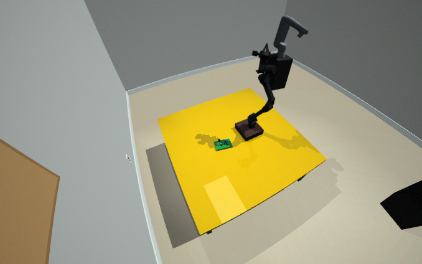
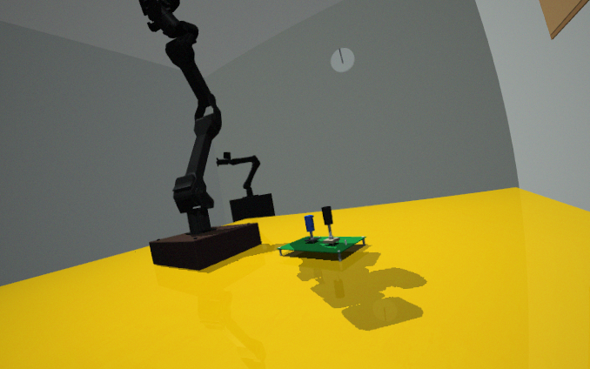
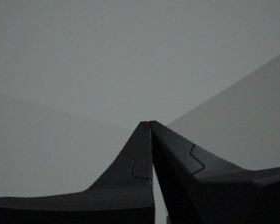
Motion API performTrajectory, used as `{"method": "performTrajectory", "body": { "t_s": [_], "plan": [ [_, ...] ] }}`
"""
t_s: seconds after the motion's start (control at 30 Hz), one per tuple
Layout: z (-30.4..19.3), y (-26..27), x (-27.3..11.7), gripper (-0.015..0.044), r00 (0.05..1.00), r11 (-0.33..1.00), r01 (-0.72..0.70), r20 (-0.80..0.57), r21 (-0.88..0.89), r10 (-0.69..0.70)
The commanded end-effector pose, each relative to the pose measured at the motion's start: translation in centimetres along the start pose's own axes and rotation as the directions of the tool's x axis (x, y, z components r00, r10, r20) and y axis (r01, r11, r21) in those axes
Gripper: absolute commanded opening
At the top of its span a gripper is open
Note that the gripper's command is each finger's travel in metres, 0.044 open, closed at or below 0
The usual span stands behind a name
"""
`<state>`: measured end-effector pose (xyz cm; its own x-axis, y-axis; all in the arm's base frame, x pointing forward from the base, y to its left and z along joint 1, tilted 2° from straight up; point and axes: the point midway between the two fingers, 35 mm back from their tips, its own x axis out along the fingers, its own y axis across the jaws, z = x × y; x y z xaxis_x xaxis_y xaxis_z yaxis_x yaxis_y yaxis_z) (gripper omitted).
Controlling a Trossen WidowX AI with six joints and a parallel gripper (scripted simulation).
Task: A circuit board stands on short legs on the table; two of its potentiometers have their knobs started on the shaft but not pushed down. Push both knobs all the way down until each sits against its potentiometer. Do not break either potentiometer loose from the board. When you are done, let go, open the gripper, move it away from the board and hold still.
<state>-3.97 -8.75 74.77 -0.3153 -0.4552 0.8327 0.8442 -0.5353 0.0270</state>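
Note:
The green circuit board (image 1: 224,147) (image 2: 318,247) stands on short legs on the yellow table (image 1: 252,183) (image 2: 197,316). A blue knob (image 2: 309,222) stands upright over a dark potentiometer (image 2: 311,239), with bare shaft showing between them. A black knob (image 2: 327,215) stands higher over a pale potentiometer (image 2: 331,239), also with bare shaft below it. My gripper (image 1: 266,44) (image 3: 147,128) is raised high above the table, well away from the board. Its fingertips touch with nothing between them. The exterior view cuts the gripper off at the top edge.
The arm's dark base block (image 1: 249,130) (image 2: 201,247) stands beside the board. Behind the table, a second arm (image 1: 281,32) (image 2: 251,169) stands on a black pedestal (image 1: 282,73) (image 2: 252,207). A black block (image 1: 412,203) is at the right of the top view.

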Motion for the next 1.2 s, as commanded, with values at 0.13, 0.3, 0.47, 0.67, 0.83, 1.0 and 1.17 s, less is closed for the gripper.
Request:
{"method": "performTrajectory", "body": {
  "t_s": [0.13,0.3,0.47,0.67,0.83,1.0,1.17],
  "plan": [
    [-1.9,4.0,-0.2,0.0000,0.992,0.986,-0.113,-0.036,0.121,0.118],
    [-3.1,7.5,-0.7,0.0000,0.973,0.964,-0.210,-0.060,0.164,0.222],
    [-4.1,11.3,-1.6,0.0000,0.941,0.929,-0.311,-0.074,0.201,0.331],
    [-5.5,16.4,-3.5,0.0000,0.871,0.854,-0.437,-0.105,0.281,0.480],
    [-5.8,19.9,-5.4,0.0000,0.810,0.789,-0.532,-0.088,0.306,0.580],
    [-6.2,23.9,-8.1,0.0000,0.720,0.697,-0.630,-0.078,0.343,0.689],
    [-6.2,26.6,-10.5,0.0000,0.650,0.630,-0.693,-0.075,0.350,0.756]
  ]
}}
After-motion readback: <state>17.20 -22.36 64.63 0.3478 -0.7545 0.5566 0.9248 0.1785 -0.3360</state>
